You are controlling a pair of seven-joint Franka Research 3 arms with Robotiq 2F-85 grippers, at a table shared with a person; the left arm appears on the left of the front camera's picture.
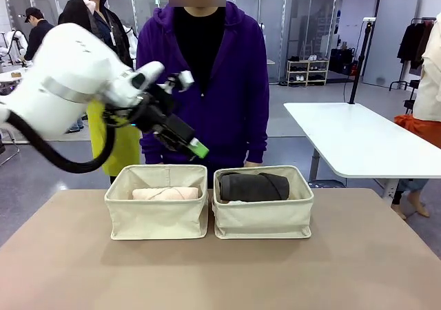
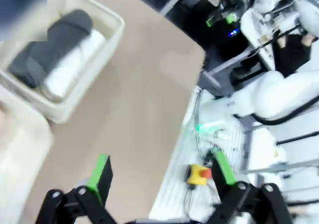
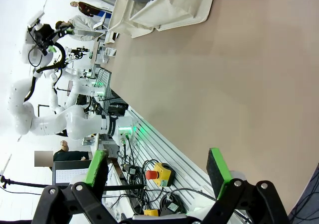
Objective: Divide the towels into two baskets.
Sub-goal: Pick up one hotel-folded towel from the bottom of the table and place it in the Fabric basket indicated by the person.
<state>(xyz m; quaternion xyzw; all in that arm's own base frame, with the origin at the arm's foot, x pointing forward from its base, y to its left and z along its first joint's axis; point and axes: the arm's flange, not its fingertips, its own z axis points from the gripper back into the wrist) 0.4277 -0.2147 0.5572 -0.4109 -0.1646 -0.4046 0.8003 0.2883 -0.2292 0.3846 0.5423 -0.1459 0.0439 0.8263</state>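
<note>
Matte beige tabletop (image 1: 358,255), two cream canvas baskets (image 1: 157,217) at far edge, white side table (image 1: 358,141) right, grey workshop floor, left gripper (image 2: 162,176) and right gripper (image 3: 157,167) both spread, empty.

Readable text: none that I can make out from here.
Baskets (image 1: 157,217): plain cream canvas, no print or tag legible.
Towels (image 1: 251,186): no labels visible.
Red button box (image 3: 158,174): any marking on it is too small to read.
Background sign, top right of the front view: green, too small to read.
</note>
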